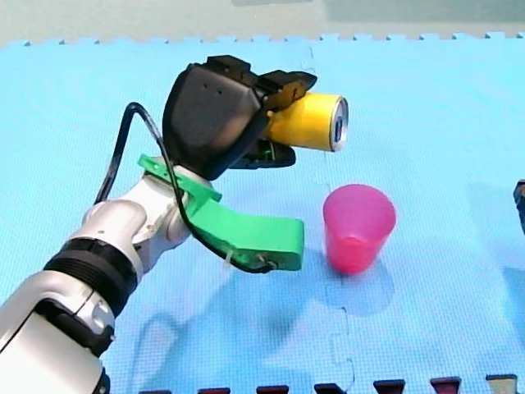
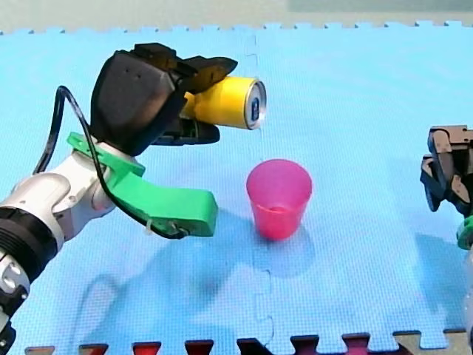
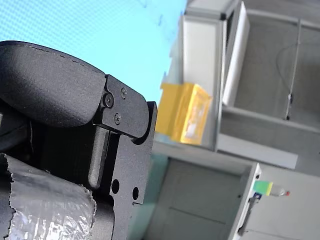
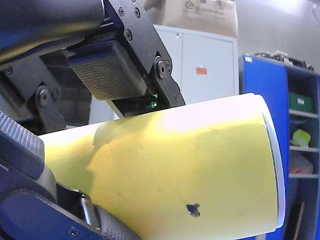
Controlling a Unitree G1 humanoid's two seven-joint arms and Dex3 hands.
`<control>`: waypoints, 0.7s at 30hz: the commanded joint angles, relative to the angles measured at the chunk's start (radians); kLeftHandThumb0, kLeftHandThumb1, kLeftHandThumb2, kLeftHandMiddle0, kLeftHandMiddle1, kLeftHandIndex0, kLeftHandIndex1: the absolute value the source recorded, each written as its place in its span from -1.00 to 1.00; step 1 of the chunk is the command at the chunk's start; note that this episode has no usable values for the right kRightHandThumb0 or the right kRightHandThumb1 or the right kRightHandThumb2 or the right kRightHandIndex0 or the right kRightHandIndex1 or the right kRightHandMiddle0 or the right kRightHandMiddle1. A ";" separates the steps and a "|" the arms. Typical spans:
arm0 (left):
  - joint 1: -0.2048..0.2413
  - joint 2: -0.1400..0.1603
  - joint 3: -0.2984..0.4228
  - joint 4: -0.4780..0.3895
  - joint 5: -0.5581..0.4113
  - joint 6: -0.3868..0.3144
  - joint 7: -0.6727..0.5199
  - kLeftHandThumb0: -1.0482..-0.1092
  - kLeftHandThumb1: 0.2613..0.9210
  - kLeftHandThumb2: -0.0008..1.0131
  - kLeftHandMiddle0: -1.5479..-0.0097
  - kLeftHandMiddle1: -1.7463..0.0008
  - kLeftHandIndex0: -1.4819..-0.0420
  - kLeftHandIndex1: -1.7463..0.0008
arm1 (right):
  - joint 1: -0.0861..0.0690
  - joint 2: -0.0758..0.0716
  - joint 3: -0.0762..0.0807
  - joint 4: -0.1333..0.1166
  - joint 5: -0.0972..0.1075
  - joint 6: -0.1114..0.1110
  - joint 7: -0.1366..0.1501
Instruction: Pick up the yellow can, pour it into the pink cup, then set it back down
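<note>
head views | left hand point(image 1: 220, 111) raised, clamped on sideways yellow can point(image 1: 316, 121) near pink cup point(image 1: 358, 226) | right hand point(image 2: 448, 168) at edge, grip unclear

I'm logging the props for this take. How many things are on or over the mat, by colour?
Yellow can: 1, on its side in the left hand
Pink cup: 1, upright on the blue mat
Total: 2
The right hand is at the mat's right edge.
</note>
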 commanded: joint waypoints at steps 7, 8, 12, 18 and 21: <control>-0.013 0.005 -0.006 0.001 -0.010 0.002 0.008 0.44 0.67 -1.00 -0.31 -0.34 -0.71 1.00 | 0.000 -0.005 -0.001 -0.001 0.000 -0.003 -0.002; -0.013 0.006 -0.007 0.000 -0.010 0.003 0.007 0.44 0.67 -1.00 -0.31 -0.34 -0.71 1.00 | 0.000 -0.004 -0.001 -0.001 0.000 -0.004 -0.002; -0.012 0.008 -0.015 -0.002 -0.002 0.015 0.012 0.44 0.68 -1.00 -0.29 -0.40 -0.71 1.00 | 0.001 -0.003 0.000 -0.001 0.000 -0.005 -0.004; -0.013 0.007 -0.022 0.001 -0.003 0.020 0.012 0.44 0.69 -1.00 -0.25 -0.51 -0.71 1.00 | -0.001 -0.005 0.001 0.000 -0.001 -0.001 -0.006; -0.014 0.005 -0.024 0.004 -0.005 0.022 0.012 0.44 0.69 -1.00 -0.24 -0.55 -0.71 1.00 | -0.002 -0.005 0.000 0.000 0.000 0.000 -0.005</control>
